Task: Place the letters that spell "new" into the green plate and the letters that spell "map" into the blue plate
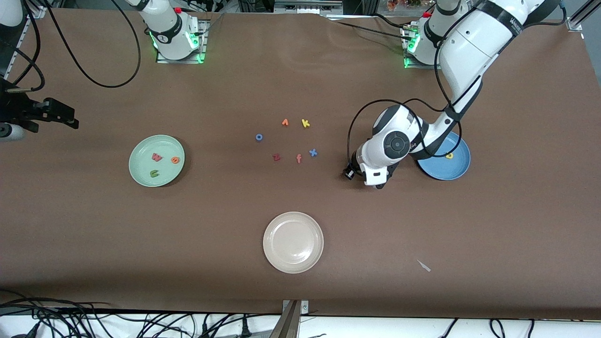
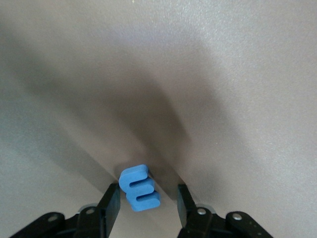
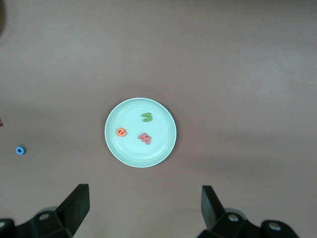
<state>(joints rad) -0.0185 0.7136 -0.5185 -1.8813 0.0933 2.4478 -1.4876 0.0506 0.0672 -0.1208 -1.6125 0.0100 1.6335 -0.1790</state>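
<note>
A: blue "m" (image 2: 139, 188)? where

B: flat on the tabletop (image 1: 328, 211), right between the left gripper (image 2: 146, 201) jaws; jaws straddle it, a gap shows each side, no firm contact yet as far as I can tell; so parted, not gripping; in the front view the wrist hides the letter

A: axis?

B: long side runs roughly along the gap between the fingers, slightly tilted; jaws would pinch across its short width; judgement: just needs to close, then lift

A: where does it go

B: blue plate (image 1: 458, 166), just beside the left gripper toward the left arm's end; yellow "p" (image 1: 450, 155) already in it; teal "a" not seen, maybe hidden under the arm

A: other plate?

B: green plate (image 1: 141, 164) holds red-pink "w" (image 1: 156, 157), orange "e" (image 1: 175, 160), green "n" (image 1: 154, 173); "new" looks done

A: right arm?

B: right gripper (image 3: 143, 208) waits high over the green plate, jaws wide open, empty

A: leftovers?

B: spare letters mid-table, e.g. yellow "k" (image 1: 305, 123), blue "x" (image 1: 312, 152); cream-white plate (image 1: 270, 251) nearer the front camera
</note>
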